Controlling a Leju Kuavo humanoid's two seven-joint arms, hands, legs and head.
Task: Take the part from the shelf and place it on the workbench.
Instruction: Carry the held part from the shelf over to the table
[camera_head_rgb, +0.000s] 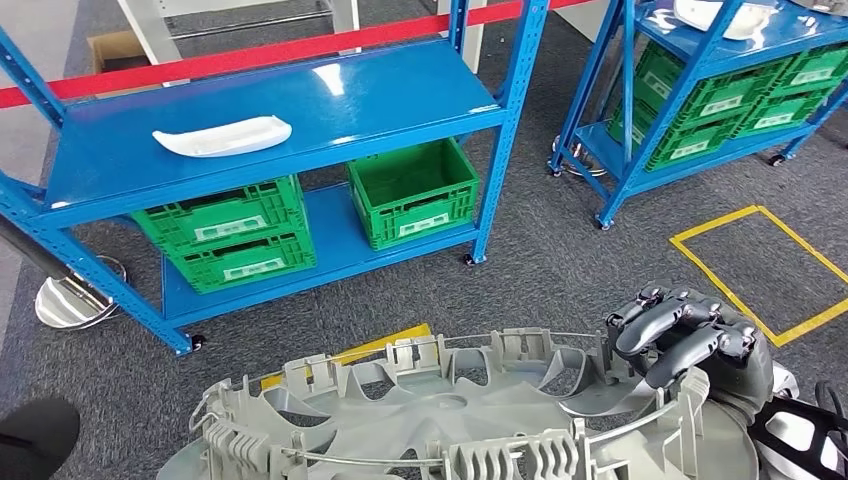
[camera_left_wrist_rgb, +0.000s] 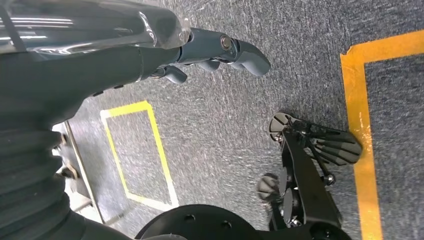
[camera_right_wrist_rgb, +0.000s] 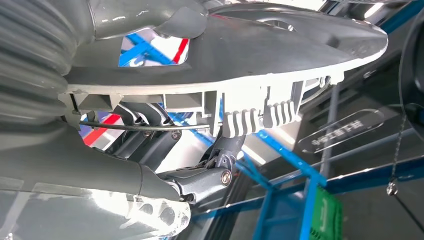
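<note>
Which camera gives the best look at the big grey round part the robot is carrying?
The head view: the grey round part spreads wide, right hand gripping its rim. The right wrist view catches its edge close up.

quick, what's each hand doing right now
Left hand: holds nothing, fingers loosely curled, above the grey carpet.
Right hand: grips the rim of the large round grey plastic part.

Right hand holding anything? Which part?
Yes: the right hand grips the grey round part at its ribbed rim, fingers curled over the edge.
</note>
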